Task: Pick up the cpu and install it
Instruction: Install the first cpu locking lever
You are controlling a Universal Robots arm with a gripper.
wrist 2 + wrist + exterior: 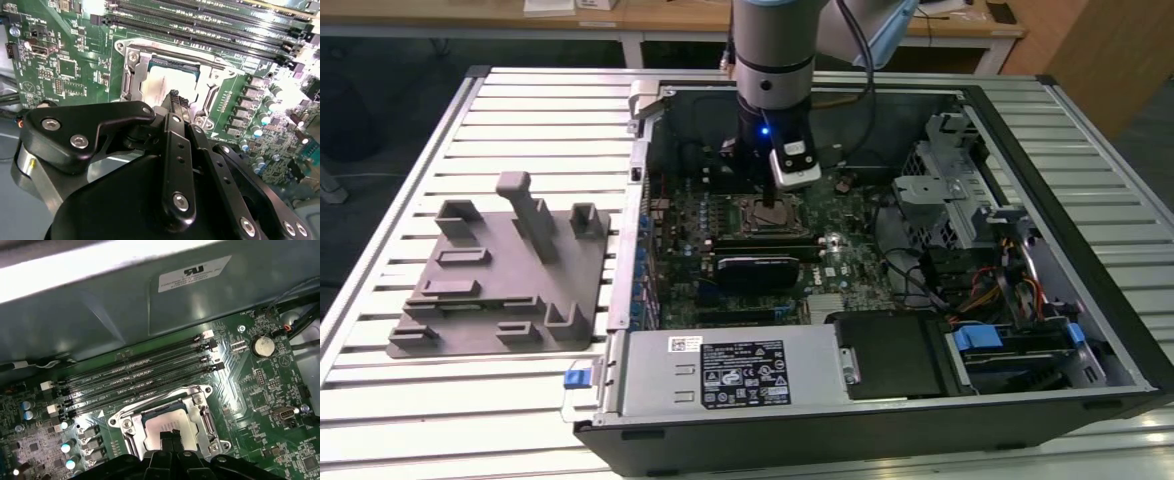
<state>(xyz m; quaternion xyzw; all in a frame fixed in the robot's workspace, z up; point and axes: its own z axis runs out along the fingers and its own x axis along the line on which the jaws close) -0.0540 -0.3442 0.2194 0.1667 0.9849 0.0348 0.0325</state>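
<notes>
— Listing, exterior view: arm down inside the open computer case (1067, 330), gripper (775, 205) directly over the socket (771, 212); grey holder block (500, 270) well off to its side.

— Both wrist views?

— Fingers (173, 100) drawn close together, tips just above the cpu (160, 82) (172, 422), which lies seated in the socket frame (200, 407). Contact: cannot tell.

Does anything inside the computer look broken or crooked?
Nothing stands out. The cpu lies flat and square inside the socket frame on the green board, with the gripper right above it. I see no broken parts or loose bits near the socket.
</notes>
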